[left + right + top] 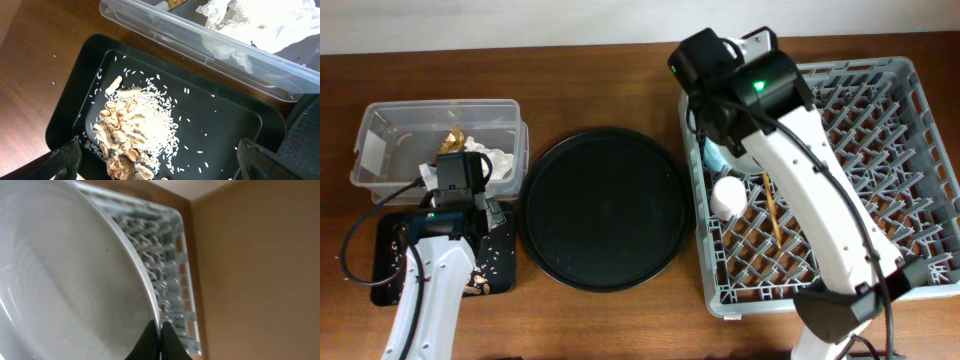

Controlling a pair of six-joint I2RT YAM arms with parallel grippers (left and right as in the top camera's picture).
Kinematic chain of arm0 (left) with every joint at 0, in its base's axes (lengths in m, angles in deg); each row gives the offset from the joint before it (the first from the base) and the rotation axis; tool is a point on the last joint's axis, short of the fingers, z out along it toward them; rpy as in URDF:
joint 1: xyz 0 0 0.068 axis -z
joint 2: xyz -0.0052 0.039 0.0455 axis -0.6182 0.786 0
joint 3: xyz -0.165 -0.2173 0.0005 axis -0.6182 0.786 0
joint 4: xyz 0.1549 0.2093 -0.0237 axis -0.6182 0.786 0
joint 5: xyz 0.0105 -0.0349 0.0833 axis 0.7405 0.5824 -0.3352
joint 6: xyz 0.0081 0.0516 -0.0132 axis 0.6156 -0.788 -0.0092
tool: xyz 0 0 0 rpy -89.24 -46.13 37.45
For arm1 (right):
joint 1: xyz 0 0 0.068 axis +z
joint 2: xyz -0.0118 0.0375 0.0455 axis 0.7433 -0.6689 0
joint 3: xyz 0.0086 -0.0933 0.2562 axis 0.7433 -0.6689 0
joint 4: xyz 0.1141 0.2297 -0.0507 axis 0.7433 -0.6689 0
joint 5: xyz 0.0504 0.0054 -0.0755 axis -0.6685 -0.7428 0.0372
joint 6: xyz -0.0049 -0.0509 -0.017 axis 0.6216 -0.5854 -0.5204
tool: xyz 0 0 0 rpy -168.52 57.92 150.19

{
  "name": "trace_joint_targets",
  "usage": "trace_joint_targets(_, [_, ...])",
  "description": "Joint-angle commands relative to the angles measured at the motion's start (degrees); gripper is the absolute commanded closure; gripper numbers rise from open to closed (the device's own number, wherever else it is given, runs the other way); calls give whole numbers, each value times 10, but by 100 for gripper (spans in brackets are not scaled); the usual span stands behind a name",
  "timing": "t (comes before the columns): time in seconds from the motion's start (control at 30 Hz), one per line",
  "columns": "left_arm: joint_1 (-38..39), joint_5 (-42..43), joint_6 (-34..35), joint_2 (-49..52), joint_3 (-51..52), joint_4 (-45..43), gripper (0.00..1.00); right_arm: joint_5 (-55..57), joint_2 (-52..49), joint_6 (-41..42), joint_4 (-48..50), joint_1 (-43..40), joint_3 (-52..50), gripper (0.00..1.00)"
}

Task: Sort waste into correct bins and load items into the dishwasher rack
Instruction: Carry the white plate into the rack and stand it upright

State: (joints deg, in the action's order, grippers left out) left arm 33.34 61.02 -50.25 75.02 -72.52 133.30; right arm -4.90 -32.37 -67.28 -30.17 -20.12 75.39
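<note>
The right end effector (159,332) has its 2 dark fingers (148,341) pressed together on the rim of the pale grey plate (65,280), which stands tilted on edge. It pinches the plate above the dishwasher rack (167,265), over the rack's rear-left part. The rack fills the counter's right side. From overhead, the right arm hides the plate. Just in front of it in the rack lie a light-blue cup (713,158), a small pale cup (727,194) and 1 wooden chopstick (772,212) leaning among the pegs.

The left end effector (157,162) is spread wide and holds nothing. It hangs over the shallow black tray (75,100) near the counter's front-left corner. Between its fingers, on the tray floor, sits a heap of beige-brown food scraps (125,130) with rice grains (160,127) scattered around. Just behind the tray's rear edge, the clear plastic tub (380,125) sits near the rear-left corner. It holds the crumpled white tissue (260,20) and the brown-gold wrapper (453,137). A large round black tray (603,208) lies at the counter's middle, between tub and rack.
</note>
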Motion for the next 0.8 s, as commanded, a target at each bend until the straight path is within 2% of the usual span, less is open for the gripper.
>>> trace_joint_targets(0.0, [0,4,-1,0,-7,0,1,61,-11,20,4,-61,-37,96])
trace_joint_targets(0.1, [-1,4,-1,0,-7,0,1,36,-11,19,21,-112,-65,96])
trace_joint_targets(0.23, [0,4,-1,0,-7,0,1,-24,-11,19,48,-141,-90,96])
trace_joint_targets(0.63, [-1,4,-1,0,-7,0,1,-21,-11,19,111,-137,-189,96])
trace_joint_targets(0.77, [-1,4,-1,0,-7,0,1,-24,-11,19,122,-133,-194,96])
